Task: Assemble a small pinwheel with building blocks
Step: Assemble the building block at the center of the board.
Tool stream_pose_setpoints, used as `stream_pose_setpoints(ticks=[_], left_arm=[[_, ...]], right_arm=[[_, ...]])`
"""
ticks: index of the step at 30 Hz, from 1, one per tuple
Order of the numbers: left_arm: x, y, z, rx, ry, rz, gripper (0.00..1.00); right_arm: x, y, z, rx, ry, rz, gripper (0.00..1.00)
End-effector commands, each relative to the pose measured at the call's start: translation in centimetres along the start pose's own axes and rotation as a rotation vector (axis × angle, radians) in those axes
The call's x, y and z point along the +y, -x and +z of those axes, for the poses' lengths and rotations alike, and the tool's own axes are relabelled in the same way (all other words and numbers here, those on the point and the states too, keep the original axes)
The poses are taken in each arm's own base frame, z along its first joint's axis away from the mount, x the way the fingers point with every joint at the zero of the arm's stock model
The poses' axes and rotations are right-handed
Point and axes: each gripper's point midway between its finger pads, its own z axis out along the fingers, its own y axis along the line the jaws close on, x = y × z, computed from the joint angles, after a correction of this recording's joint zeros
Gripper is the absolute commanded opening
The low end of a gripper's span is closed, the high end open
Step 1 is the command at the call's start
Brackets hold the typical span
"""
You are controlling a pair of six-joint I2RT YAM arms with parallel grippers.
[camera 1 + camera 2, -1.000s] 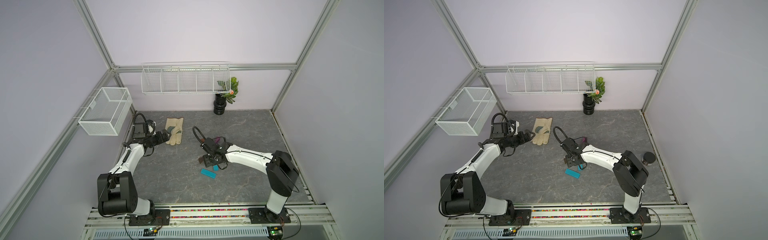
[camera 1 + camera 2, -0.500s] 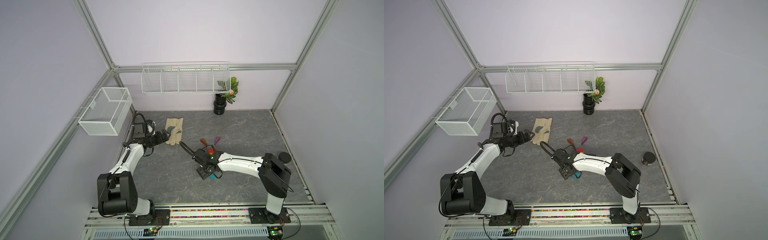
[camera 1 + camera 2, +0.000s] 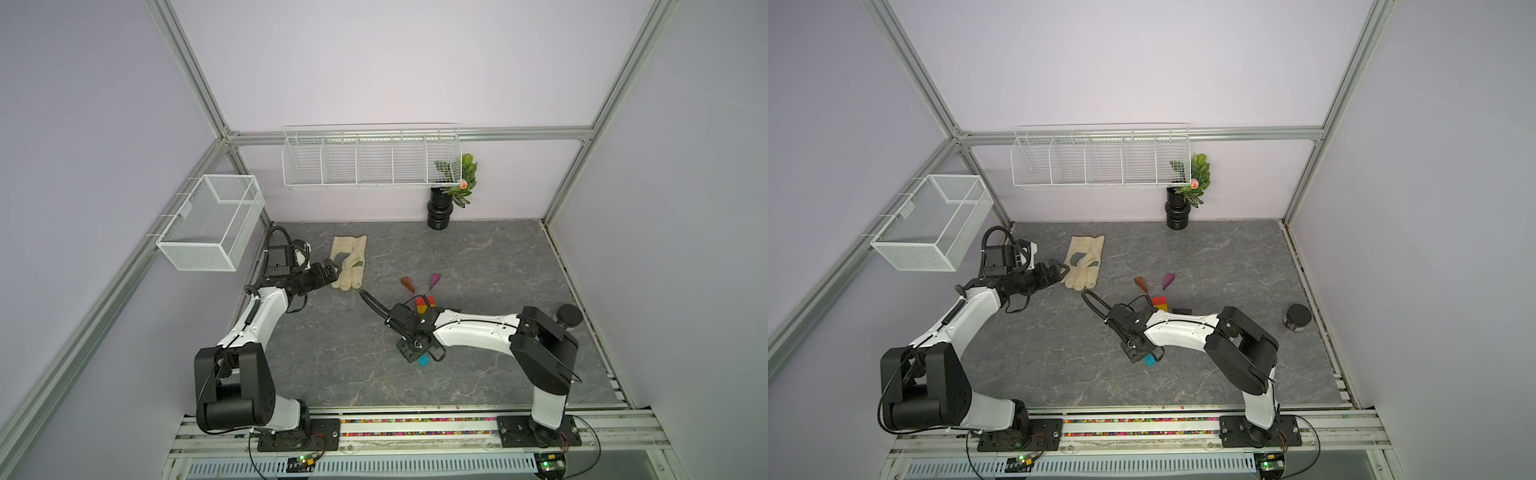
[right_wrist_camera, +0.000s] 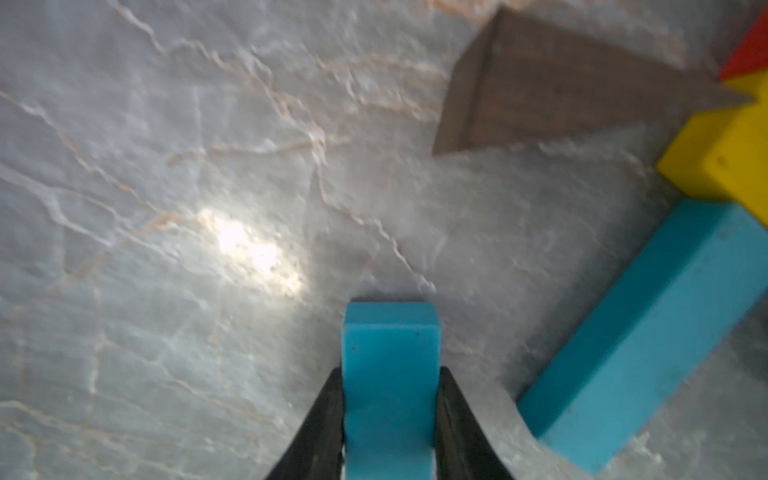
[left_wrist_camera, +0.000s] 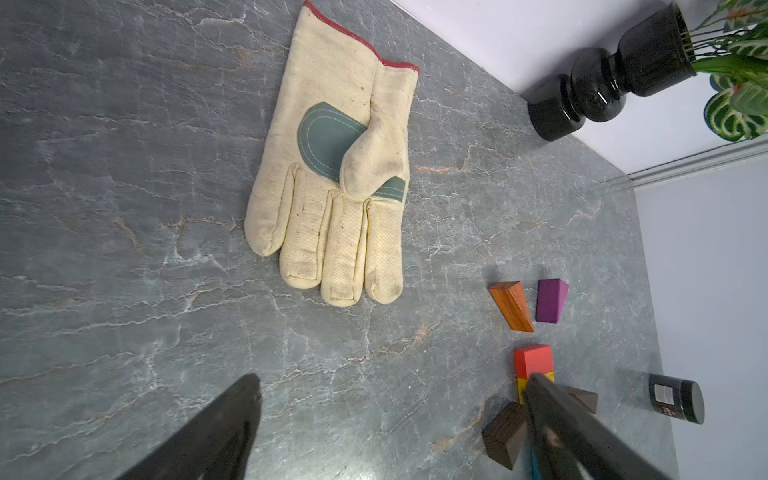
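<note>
right gripper (image 4: 390, 376) pinching teal bar (image 4: 390, 340), second teal bar (image 4: 640, 332) beside; left gripper (image 5: 392, 380) spread near glove (image 5: 332, 187)

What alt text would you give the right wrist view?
Two black fingers grip a teal block from both sides, the grey marbled table behind it. Beside it lies a teal bar, its far end against a yellow block, with a brown wedge and the corner of a red block nearby.

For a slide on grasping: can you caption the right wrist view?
Right claw closed on a teal bar; a second teal bar, brown wedge and yellow block lie beside.
</note>
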Motion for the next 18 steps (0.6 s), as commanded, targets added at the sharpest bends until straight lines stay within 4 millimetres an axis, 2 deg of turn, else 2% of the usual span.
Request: stream_pose_setpoints(ticks=[1,6,11,13,18], left_arm=[[0.3,0.2,0.3,0.0,0.007,0.002,1.0],[0.4,0.2,0.2,-0.001,0.011,0.005,1.0],[0.4,0.2,0.2,-0.001,0.01,0.004,1.0],[0.4,0.2,0.2,-0.002,0.009,0.004,0.99],[0.5,0.1,0.3,0.001,0.014,0.005,0.99]], right_arm=[[-0.8,-1.4,-2.6,-0.023,-0.037,0.078,0.3],[-2.3,-4.9,-4.5,-0.019,-0.027,0.338,0.27],[-3.3,-7.9,-4.6,0.011,-0.026,0.516,0.27],[-3.5,-8.4,-4.2,0.023,-0.036,0.544,0.27],[-3.5,-8.0,-3.1,0.053,-0.032,0.578,0.29]])
